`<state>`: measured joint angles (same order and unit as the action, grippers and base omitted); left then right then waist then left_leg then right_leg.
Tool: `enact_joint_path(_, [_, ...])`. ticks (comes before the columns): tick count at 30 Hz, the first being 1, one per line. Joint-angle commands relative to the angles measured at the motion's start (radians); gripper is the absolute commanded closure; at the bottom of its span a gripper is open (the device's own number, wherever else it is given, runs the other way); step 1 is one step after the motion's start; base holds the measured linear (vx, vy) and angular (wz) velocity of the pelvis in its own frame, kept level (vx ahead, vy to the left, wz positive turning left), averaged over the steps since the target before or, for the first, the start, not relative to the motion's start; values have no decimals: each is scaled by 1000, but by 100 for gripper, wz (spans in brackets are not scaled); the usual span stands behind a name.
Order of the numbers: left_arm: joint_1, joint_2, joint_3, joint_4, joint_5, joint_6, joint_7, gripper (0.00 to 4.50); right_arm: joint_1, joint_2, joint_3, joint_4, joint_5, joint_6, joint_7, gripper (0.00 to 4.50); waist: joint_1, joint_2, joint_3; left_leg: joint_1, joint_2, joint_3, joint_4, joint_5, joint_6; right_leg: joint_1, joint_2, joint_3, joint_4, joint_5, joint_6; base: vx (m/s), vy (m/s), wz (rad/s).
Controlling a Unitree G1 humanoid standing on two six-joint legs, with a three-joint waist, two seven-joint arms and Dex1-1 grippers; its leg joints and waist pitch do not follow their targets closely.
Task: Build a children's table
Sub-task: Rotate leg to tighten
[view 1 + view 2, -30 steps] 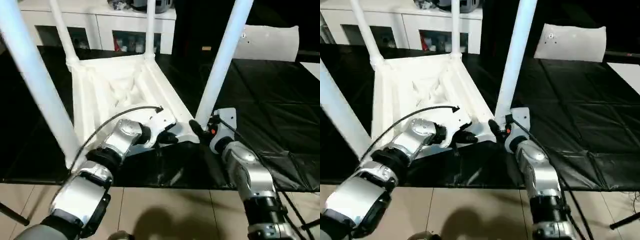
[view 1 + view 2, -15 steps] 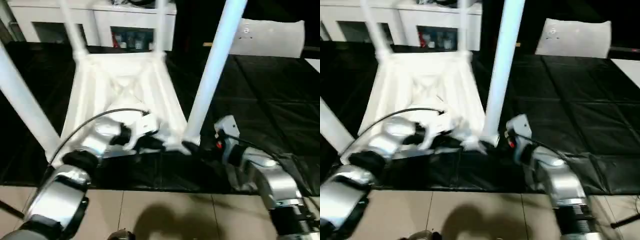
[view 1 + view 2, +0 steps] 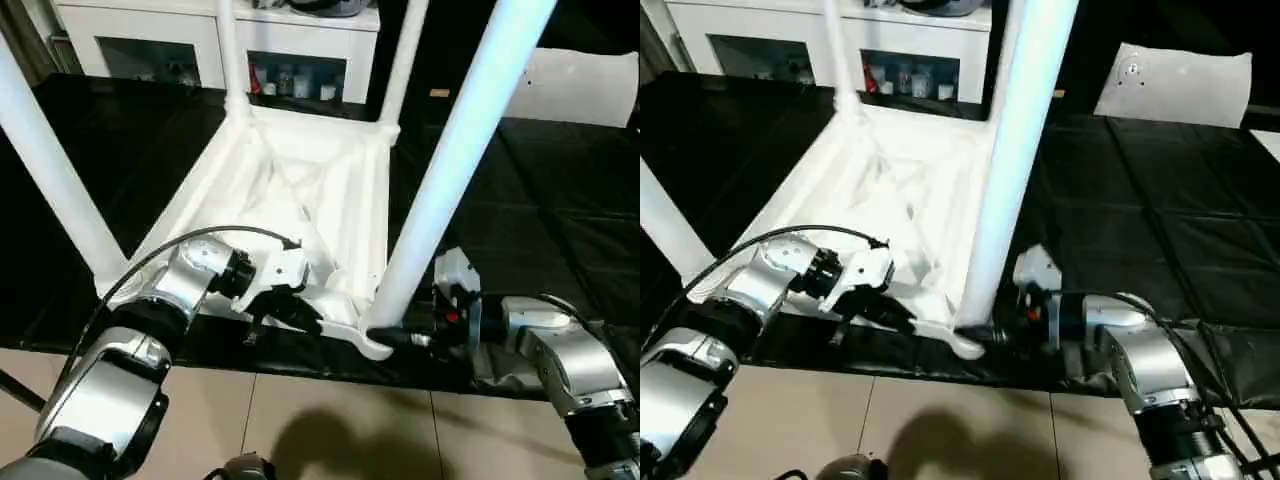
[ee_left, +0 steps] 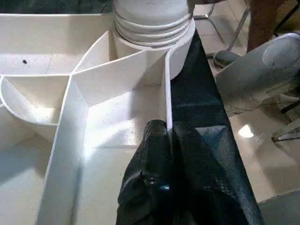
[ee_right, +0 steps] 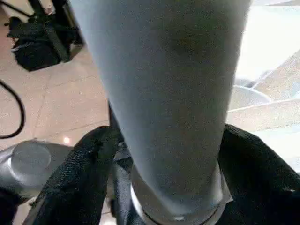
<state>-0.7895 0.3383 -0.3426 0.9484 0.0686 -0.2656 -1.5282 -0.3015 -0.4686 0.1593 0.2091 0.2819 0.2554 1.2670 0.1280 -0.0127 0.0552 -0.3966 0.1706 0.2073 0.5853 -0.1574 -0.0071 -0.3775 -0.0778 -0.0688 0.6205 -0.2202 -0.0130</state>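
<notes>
The children's table lies upside down on the black mat: the white ribbed tabletop (image 3: 300,190) has its four legs standing up from the corner sockets. My left gripper (image 3: 290,312) is shut on the tabletop's near rim (image 4: 166,122), with one black finger (image 4: 152,173) inside the wall and the other outside. My right gripper (image 3: 395,338) reaches in sideways from the right. It is shut on the base of the near right leg (image 3: 455,170), just above its socket. That leg (image 5: 173,93) stands between my two fingers (image 5: 79,178).
White glass-door cabinets (image 3: 160,40) stand behind the table. A white panel stands upright at the far right on the black mat (image 3: 560,230). The mat's near edge meets the tiled floor (image 3: 330,420) just under both grippers. The near left leg (image 3: 50,170) rises beside my left arm.
The whole picture has shifted. My right forearm has swung out to the right, now meeting the leg's base sideways. My left gripper stays on the near rim.
</notes>
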Motion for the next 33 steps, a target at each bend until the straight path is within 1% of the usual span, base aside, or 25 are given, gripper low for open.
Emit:
enact_joint_path(1, [-30, -5, -36, -7, 18, -34, -56, 450, -21, -14, 5, 12, 6, -16, 31, 135, -2, -8, -66, 38, 83, -34, -65, -216, 27, 29, -101, 53, -71, -89, -243, 0, 0, 0])
enact_joint_path(3, [-33, -3, -37, -1, 19, -40, -62, 450, -29, -18, 9, 22, 9, -20, 43, 150, 1, -8, -67, 37, 83, -34, -63, -203, 34, 30, -101, 53, -69, -76, -244, 0, 0, 0])
enact_joint_path(4, [-33, -2, -37, -1, 19, -42, -64, 450, -33, -20, 10, 26, 12, -21, 48, 173, 3, -8, -67, 36, 83, -34, -63, -198, 36, 31, -100, 53, -68, -70, -244, 0, 0, 0])
enact_joint_path(5, [-34, -1, -37, -1, 19, -42, -65, 450, -34, -21, 10, 27, 12, -21, 50, 173, 6, -7, -68, 37, 83, -33, -62, -191, 39, 30, -100, 53, -67, -62, -245, 0, 0, 0])
enact_joint_path(6, [-34, -1, -37, 0, 19, -43, -66, 450, -36, -22, 11, 29, 13, -20, 55, 186, 8, -8, -68, 37, 82, -33, -61, -191, 41, 30, -100, 52, -67, -61, -246, 0, 0, 0])
enact_joint_path(7, [-34, -1, -37, 0, 19, -43, -66, 450, -36, -22, 11, 29, 13, -20, 55, 186, 10, -7, -68, 38, 83, -33, -61, -191, 41, 29, -100, 52, -67, -63, -246, 0, 0, 0])
enact_joint_path(9, [-37, -2, -36, 6, 22, -47, -70, 450, -41, -25, 13, 33, 13, -23, 69, 212, 10, -10, -68, 37, 83, -34, -63, -196, 39, 30, -99, 51, -67, -76, -243, 0, 0, 0])
enact_joint_path(10, [-37, -2, -36, 7, 22, -48, -71, 450, -42, -25, 14, 34, 13, -24, 71, 221, 10, -9, -68, 38, 84, -34, -62, -198, 39, 29, -100, 51, -67, -79, -243, 0, 0, 0])
enact_joint_path(12, [-37, -2, -36, 9, 23, -51, -72, 450, -43, -26, 15, 38, 12, -27, 75, 230, 11, -8, -68, 38, 84, -34, -62, -203, 34, 29, -101, 52, -68, -88, -243, 0, 0, 0])
enact_joint_path(13, [-39, -2, -37, 15, 25, -57, -73, 450, -46, -27, 17, 44, 11, -33, 84, 230, 10, -9, -66, 37, 84, -35, -63, -209, 30, 28, -100, 52, -69, -98, -241, 0, 0, 0])
enact_joint_path(14, [-39, -2, -37, 15, 25, -57, -73, 450, -46, -27, 17, 44, 11, -33, 84, 240, 10, -9, -67, 37, 83, -34, -63, -213, 29, 29, -100, 52, -70, -108, -240, 0, 0, 0])
enact_joint_path(18, [-39, -1, -39, 18, 29, -62, -71, 450, -46, -27, 21, 43, 11, -33, 91, 245, 11, -9, -68, 38, 83, -34, -62, -206, 29, 28, -100, 52, -68, -97, -239, 0, 0, 0])
enact_joint_path(22, [-38, 2, -42, 21, 40, -64, -56, 450, -41, -25, 27, 34, 13, -30, 96, 246, 11, -10, -68, 36, 83, -34, -60, -196, 38, 29, -99, 52, -67, -81, -241, 0, 0, 0])
enact_joint_path(24, [-39, -2, -37, 24, 44, -51, -30, 450, -33, -20, 31, 22, 16, -22, 92, 246, 11, -9, -68, 36, 83, -34, -60, -196, 38, 30, -99, 52, -66, -83, -242, 0, 0, 0])
enact_joint_path(26, [-44, -18, -25, 33, 52, -26, 45, 450, -14, 3, 30, -4, 24, 1, 57, 246, 12, -9, -67, 37, 83, -34, -61, -203, 36, 28, -100, 52, -68, -95, -241, 0, 0, 0])
enact_joint_path(27, [-49, -35, -15, 41, 56, 1, 108, 450, -5, 30, 22, -14, 27, 26, 7, 246, 13, -9, -65, 41, 84, -34, -63, -219, 28, 23, -98, 53, -72, -119, -238, 0, 0, 0])
enact_joint_path(28, [-54, -46, -9, 45, 59, 19, 148, 450, -1, 48, 17, -19, 29, 43, -27, 246, 13, -9, -64, 42, 84, -35, -64, -233, 23, 22, -100, 53, -74, -142, -237, 0, 0, 0])
enact_joint_path(29, [-60, -71, 8, 51, 52, 55, 208, 450, 1, 90, 13, -13, 8, 59, -112, 246, 11, -4, -60, 41, 84, -38, -67, -260, 5, 22, -103, 54, -79, -198, -226, 0, 0, 0])
enact_joint_path(30, [-65, -95, 24, 56, 42, 88, 257, 450, 3, 128, 11, -5, -14, 65, -188, 246, 7, -5, -58, 40, 83, -39, -69, -276, -6, 22, -103, 55, -82, -227, -219, 0, 0, 0])
enact_joint_path(31, [-69, -116, 36, 58, 35, 111, 299, 450, 3, 161, 10, 4, -37, 67, -255, 246, -1, -6, -49, 44, 82, -45, -76, -343, -37, 16, -107, 55, -92, -338, -200, 0, 0, 0])
enact_joint_path(32, [-71, -138, 45, 58, 32, 132, 339, 450, 1, 194, 7, 13, -55, 75, -319, 246, -7, -7, -46, 48, 81, -48, -77, -379, -54, 14, -109, 54, -98, -407, -186, 0, 0, 0])
enact_joint_path(33, [-71, -168, 52, 54, 31, 162, 396, 450, -7, 244, -3, 24, -73, 104, -413, 246, -26, -8, -44, 55, 79, -61, -81, -454, -92, 11, -115, 52, -110, -535, -149, 0, 0, 0])
